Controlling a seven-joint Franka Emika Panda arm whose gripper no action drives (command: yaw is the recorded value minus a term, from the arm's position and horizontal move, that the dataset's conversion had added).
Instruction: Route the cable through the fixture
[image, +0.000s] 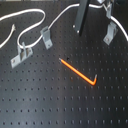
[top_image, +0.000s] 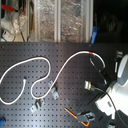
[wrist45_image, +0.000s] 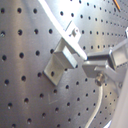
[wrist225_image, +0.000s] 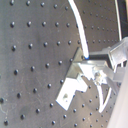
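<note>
The white cable (top_image: 47, 65) loops over the black pegboard, with its red band (top_image: 90, 52) near the arm. In the first exterior view the cable (image: 30, 21) runs from the first exterior view's left up to my gripper (image: 78, 28). My gripper (top_image: 101, 73) looks shut on the cable past the red band. In both wrist views a grey bracket fixture (wrist45_image: 61, 60) (wrist225_image: 73, 88) stands right beside my gripper (wrist45_image: 98, 70) (wrist225_image: 98, 68). The cable (wrist45_image: 98, 102) (wrist225_image: 80, 30) runs past the bracket into the jaws and hangs out beyond them.
Two more grey fixtures (image: 22, 54) (image: 46, 37) stand at the first exterior view's left, and one (image: 110, 34) at its right. A stiff orange rod with a hooked end (image: 77, 71) lies mid-board. Shelves with clutter (top_image: 50, 20) stand behind the board.
</note>
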